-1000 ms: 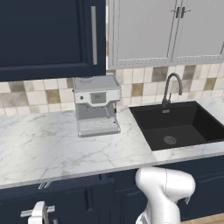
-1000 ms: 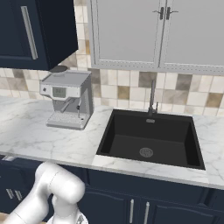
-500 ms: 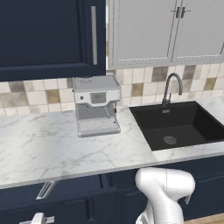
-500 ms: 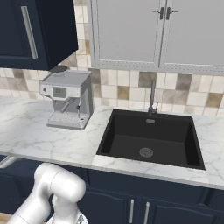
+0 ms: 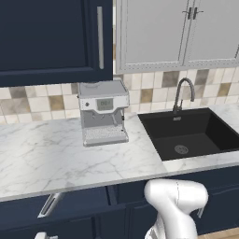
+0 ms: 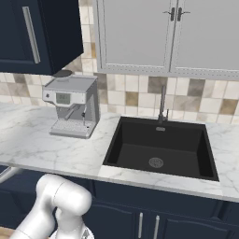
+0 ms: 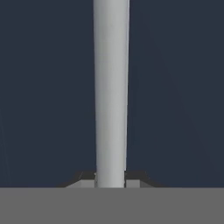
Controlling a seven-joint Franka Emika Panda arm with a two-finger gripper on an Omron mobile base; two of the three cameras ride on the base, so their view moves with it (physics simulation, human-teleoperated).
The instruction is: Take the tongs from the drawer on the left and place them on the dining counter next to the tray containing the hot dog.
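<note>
In the hand view a silver bar handle (image 7: 111, 87) runs up the middle against the navy drawer (image 7: 48, 87) front. My gripper (image 7: 110, 180) is shut on that handle, one dark fingertip on each side. The left base view has the tongs slanting below the marble counter edge in the open drawer (image 5: 79, 203), with the back of my hand at the bottom left corner. In the right base view the tongs poke out at the left edge. The tongs are in view. The dining counter, the tray and the hot dog are out of view.
A silver coffee machine (image 5: 102, 112) stands on the marble counter (image 5: 42, 158) above the drawer. A black sink (image 5: 189, 133) with a tap (image 5: 183, 93) lies to the right. Navy and grey wall cabinets hang above. My white arm (image 5: 175, 205) rises before the lower cabinets.
The hand has sunk toward the bottom edge of the left base view. The handle has shifted slightly down and toward the camera with it. The jaws stayed shut.
</note>
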